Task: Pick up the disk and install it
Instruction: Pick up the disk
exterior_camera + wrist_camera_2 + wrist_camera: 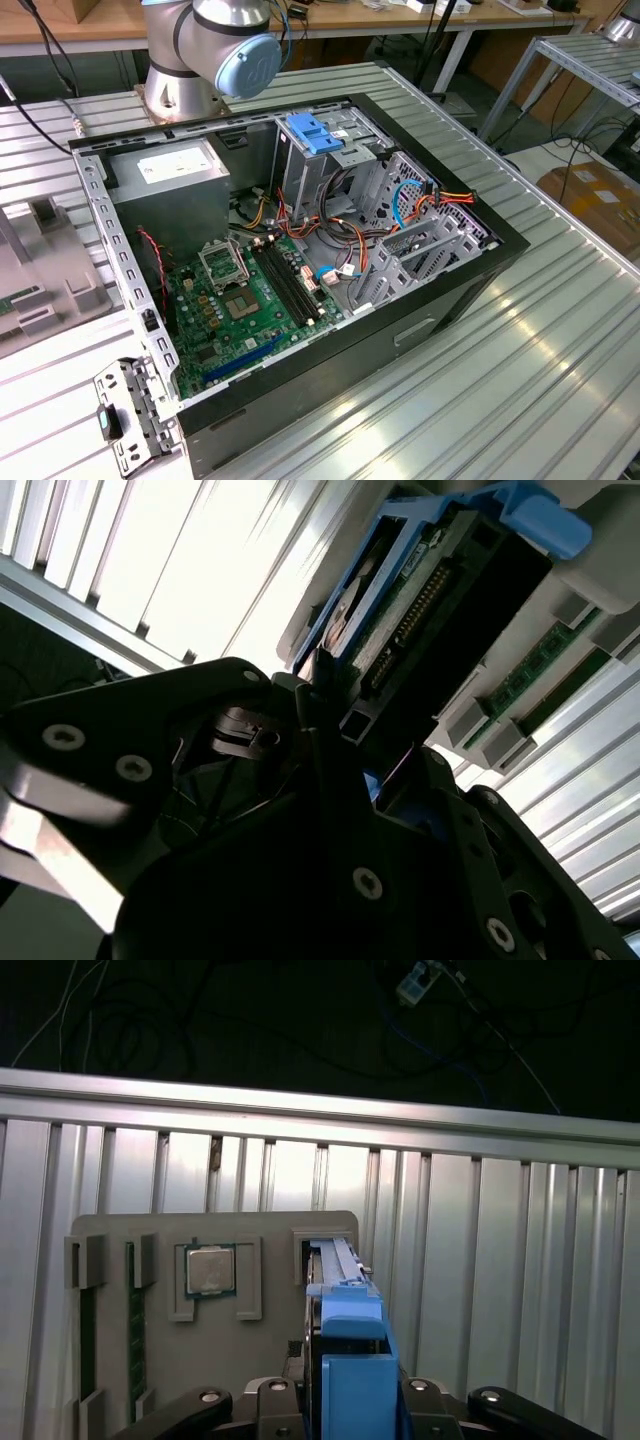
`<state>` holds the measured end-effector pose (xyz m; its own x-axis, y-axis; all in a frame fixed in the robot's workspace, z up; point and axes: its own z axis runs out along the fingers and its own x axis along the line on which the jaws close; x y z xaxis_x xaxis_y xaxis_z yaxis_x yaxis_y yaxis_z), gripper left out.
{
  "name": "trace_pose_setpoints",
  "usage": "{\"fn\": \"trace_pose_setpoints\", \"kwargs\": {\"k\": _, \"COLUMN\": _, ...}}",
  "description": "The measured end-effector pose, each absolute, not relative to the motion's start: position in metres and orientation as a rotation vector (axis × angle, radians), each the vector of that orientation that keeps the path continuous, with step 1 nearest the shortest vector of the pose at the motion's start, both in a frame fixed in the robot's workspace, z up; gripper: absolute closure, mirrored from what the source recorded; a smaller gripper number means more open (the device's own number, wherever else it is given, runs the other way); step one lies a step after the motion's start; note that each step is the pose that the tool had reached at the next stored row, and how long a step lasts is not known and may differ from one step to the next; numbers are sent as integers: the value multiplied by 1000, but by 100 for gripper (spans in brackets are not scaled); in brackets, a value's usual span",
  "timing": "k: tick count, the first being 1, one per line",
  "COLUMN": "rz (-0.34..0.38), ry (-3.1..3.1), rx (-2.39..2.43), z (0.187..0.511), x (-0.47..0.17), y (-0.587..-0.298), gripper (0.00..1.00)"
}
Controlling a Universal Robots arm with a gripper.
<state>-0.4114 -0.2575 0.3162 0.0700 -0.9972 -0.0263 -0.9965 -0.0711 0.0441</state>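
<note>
Right at the claw (360, 1405), you have the disk (350, 1310) between its 2 sides. It straddles the blue carrier end, but you cannot tell whether it is clamped on or merely bracketing it. The disk stands on edge, its far end in a slot of the grey tray (160, 1230).

In the second wrist view the claw (365, 730) is a black mass up close. There you see the disk (430, 600) from its circuit-board face, with a row of connector pins. The first wrist view gives you its thin upper edge instead, plus 1 processor chip (210, 1270) lying flat in a recess beside it and 2 green memory sticks (85, 1340) in slots farther along the tray.

The tray rests on a ribbed aluminium table (500, 1260). Past the table's edge rail the floor is dark, with loose cables (440, 1020).

The exterior view adds the arm's base (200, 50) standing on that table and 1 open computer case (420, 340) lying on its side, with the tray (40, 270) near it at the exterior view's left. Inside the case you can count 1 green motherboard (240, 300), 1 grey power-supply box (170, 180) and 1 blue bracket (315, 130) atop a metal cage. Behind stand wooden benches (80, 25) — and at the exterior view's right, 1 cardboard box (600, 200) on the floor.
</note>
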Motion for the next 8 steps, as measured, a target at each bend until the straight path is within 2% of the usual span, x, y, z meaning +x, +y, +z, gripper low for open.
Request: {"fn": "trace_pose_setpoints", "kwargs": {"k": 8, "rz": -78, "ry": -2131, "rx": 2287, "z": 320, "x": -411, "y": -258, "gripper": 63}}
